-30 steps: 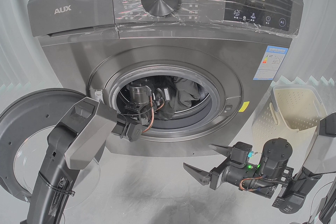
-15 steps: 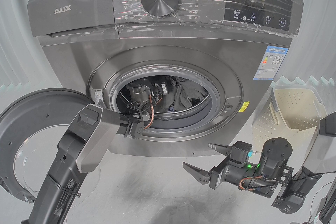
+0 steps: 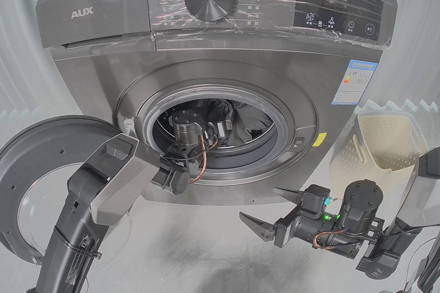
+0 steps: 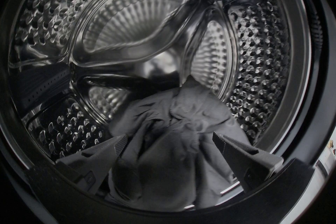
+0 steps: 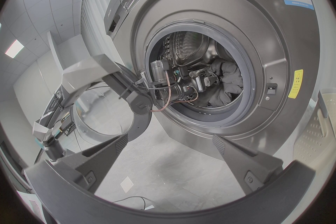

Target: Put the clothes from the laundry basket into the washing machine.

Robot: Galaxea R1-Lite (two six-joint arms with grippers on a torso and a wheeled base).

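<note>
Crumpled dark clothes (image 4: 175, 151) in dimpled steel drum (image 4: 259, 53).

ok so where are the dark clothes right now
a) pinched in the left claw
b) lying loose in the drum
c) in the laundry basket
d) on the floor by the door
b: the dark clothes lie heaped at the bottom of the drum, and the left claw in front of them is open, gripping nothing.
</note>
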